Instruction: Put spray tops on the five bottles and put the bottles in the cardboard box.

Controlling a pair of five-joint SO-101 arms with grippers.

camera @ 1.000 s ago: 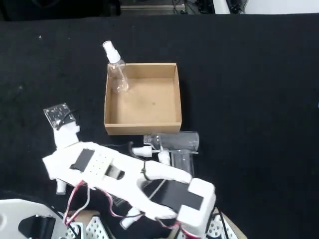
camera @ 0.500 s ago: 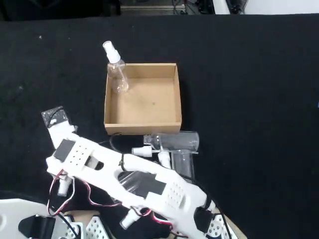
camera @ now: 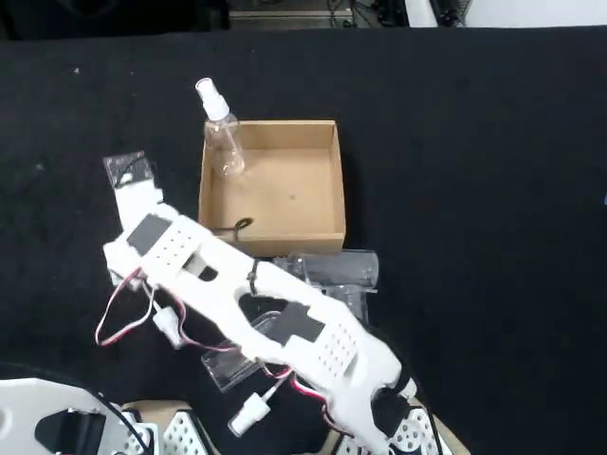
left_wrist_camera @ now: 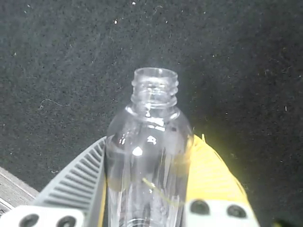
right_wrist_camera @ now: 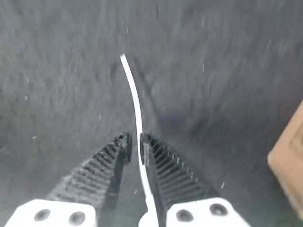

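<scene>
1. In the high view, the right arm lay stretched from the near right across to the left of the cardboard box, with the right tool just left of the box. A capped bottle leaned at the box's far-left corner. Two bare bottles lay on the worktop just near of the box, and a loose spray top lay at the near edge. Judged from this, the capping step was in hand, with most of the five bottles still to do.

2. The left wrist view gave what the high view left unclear. The left tool was clenched around an open bottle, whose bare threaded neck had no top on it.

3. The right wrist view supplied the other half. The right tool was clenched on a thin, slightly curved white dip tube that pointed out over the worktop, with the box corner close by. The next move probably called for bringing the tube tip over the open neck, feeding it down, then seating and twisting the top. The bendy tube would need careful alignment.
</scene>
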